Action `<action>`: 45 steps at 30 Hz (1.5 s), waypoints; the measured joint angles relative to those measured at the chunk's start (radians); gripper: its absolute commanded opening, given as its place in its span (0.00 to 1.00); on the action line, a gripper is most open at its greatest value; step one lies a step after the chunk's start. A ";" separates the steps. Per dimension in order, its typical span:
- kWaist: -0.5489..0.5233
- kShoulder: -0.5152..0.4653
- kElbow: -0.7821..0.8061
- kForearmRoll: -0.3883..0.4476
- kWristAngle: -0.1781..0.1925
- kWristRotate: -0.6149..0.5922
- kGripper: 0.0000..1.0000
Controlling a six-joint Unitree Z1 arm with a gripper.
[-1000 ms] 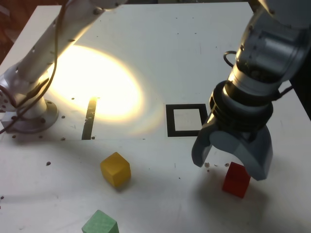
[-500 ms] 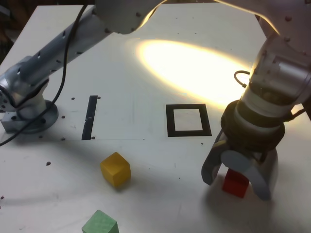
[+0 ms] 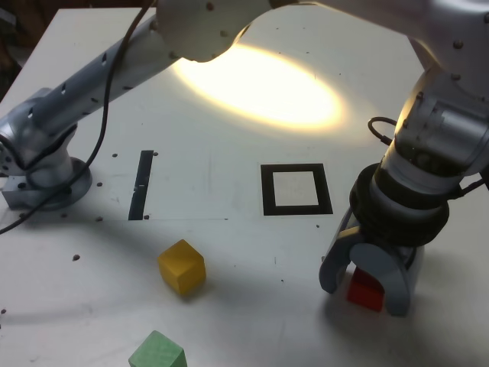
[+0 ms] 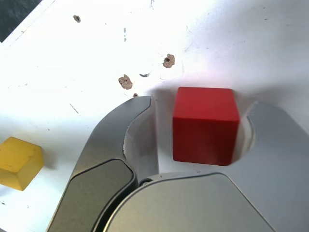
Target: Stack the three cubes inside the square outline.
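Observation:
The red cube [image 3: 365, 291] sits on the white table at the exterior view's lower right, below and right of the square outline [image 3: 267, 189]. My gripper [image 3: 364, 295] is lowered over it, a jaw on each side. In the wrist view the red cube [image 4: 205, 123] lies between the jaws of the gripper [image 4: 200, 104]: one jaw touches the cube, and a narrow gap remains at the other. The yellow cube [image 3: 182, 266] [image 4: 19, 162] rests on the table left of the outline. At the lower edge, the green cube [image 3: 158, 354] is partly cut off.
A narrow black tape strip [image 3: 141, 184] lies left of the outline. The arm's base [image 3: 42, 180] stands at the exterior view's left edge, and the arm arches over the table's back. Small holes [image 4: 125, 82] dot the tabletop near the red cube.
The gripper has come down over the red cube and its jaws have narrowed from wide open to close around it. The bright light patch has shifted across the table.

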 measured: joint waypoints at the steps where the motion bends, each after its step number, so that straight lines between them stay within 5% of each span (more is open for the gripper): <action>1: 0.000 0.000 0.000 0.000 0.000 0.000 0.32; 16: 0.000 -0.006 0.017 0.001 -0.001 0.000 0.32; 28: 0.063 -0.185 0.211 -0.005 0.032 -0.017 0.32; 45: 0.271 -0.393 0.585 -0.195 -0.027 -0.014 0.32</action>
